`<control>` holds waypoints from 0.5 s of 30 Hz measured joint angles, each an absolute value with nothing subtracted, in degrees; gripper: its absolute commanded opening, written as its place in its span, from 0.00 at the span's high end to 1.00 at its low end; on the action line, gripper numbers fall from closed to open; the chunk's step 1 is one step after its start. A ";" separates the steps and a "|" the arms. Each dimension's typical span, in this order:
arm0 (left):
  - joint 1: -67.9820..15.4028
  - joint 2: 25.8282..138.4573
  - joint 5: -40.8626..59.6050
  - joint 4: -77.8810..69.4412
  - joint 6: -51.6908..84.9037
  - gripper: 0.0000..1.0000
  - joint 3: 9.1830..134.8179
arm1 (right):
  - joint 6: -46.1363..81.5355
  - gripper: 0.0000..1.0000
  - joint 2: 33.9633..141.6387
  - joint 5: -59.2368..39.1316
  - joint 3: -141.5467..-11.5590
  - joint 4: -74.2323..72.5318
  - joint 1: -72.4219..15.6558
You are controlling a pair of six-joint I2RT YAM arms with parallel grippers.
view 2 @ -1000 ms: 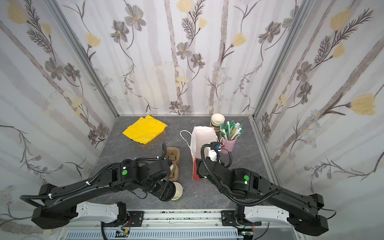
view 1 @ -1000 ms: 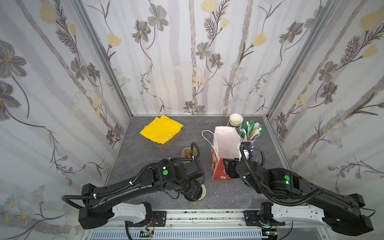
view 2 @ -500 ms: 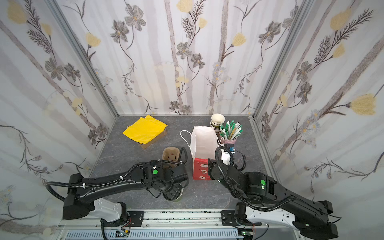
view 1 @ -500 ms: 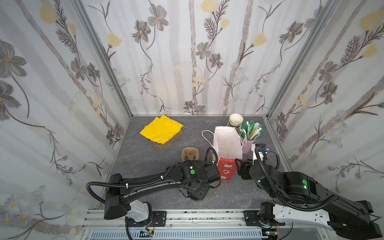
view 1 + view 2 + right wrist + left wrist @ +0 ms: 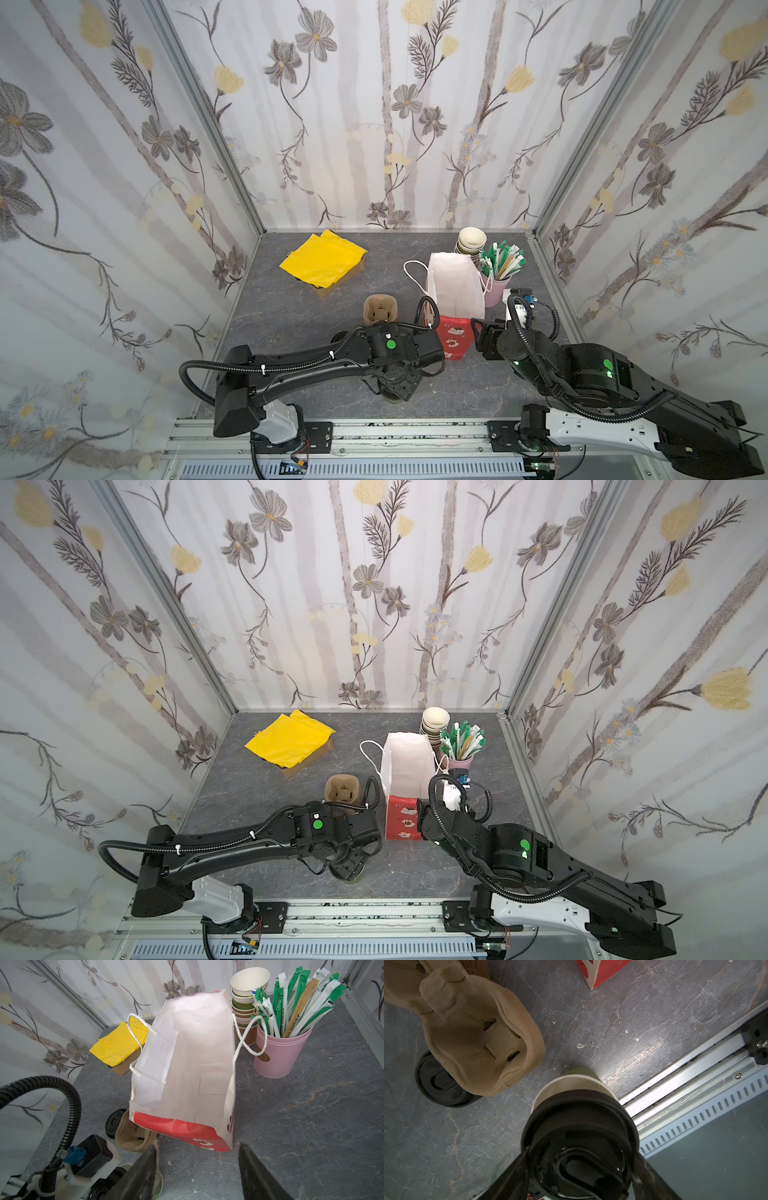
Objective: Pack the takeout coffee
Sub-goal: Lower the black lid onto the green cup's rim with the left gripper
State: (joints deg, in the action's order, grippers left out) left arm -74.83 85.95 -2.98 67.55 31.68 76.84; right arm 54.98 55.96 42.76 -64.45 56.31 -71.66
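The takeout coffee, a green-sided open cup, stands on the grey table near the front rail. My left gripper holds its black sip lid over it, with a finger on each side of the lid's rim. In both top views this gripper hides the cup. The white paper bag with a red front stands open. My right gripper is open and empty by its red base.
A beige pulp cup carrier lies left of the bag, with a pile of black lids beside it. Yellow napkins sit at the back left. Stacked lidless cups and a pink tub of straws stand behind the bag.
My left arm has swung round and its gripper now stands over the cup, which showed beside it before. My right gripper has drawn back a little to the right. The bag has stayed where it was.
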 measured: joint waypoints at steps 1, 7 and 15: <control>-74.83 85.95 -2.96 67.29 31.68 0.28 76.51 | 54.98 0.37 55.94 42.76 -64.45 56.31 -71.66; -74.76 85.97 -3.01 65.78 31.70 0.27 75.00 | 54.98 0.37 55.90 42.76 -64.47 56.29 -71.66; -74.39 85.84 -3.44 64.58 31.70 0.26 73.32 | 54.96 0.37 56.58 42.41 -64.62 56.23 -71.66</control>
State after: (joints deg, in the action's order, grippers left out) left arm -74.39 85.84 -3.44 64.58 31.70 73.32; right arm 54.96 56.58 42.41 -64.62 56.23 -71.66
